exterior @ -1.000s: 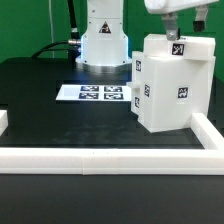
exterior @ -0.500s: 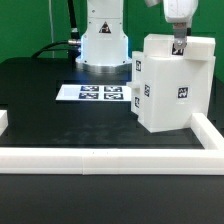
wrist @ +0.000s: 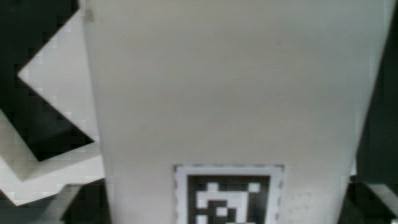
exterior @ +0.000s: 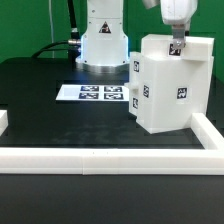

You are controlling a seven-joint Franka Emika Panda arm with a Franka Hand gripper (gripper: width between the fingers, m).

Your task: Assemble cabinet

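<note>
The cabinet [exterior: 165, 90] is a tall white box with black-and-white tags, standing on the black table at the exterior view's right, close to the rail's corner. A narrower white tagged panel [exterior: 137, 82] sits against its side that faces the exterior view's left. My gripper [exterior: 177, 45] has come straight down onto the cabinet's top edge by the top tag. Its fingers are too small there to show whether they press the walls. In the wrist view the cabinet's white top face [wrist: 222, 90] and a tag [wrist: 233, 195] fill the picture. Both fingertips show in that view's bottom corners.
A long low white border rail [exterior: 100, 158] runs along the table's front and turns back at the exterior view's right [exterior: 208, 128]. The marker board [exterior: 97, 93] lies flat left of the cabinet. The arm's white base [exterior: 103, 40] stands behind it.
My gripper has come down from above onto the cabinet's top edge. Since half a second ago the cabinet has shifted slightly toward the exterior view's left.
</note>
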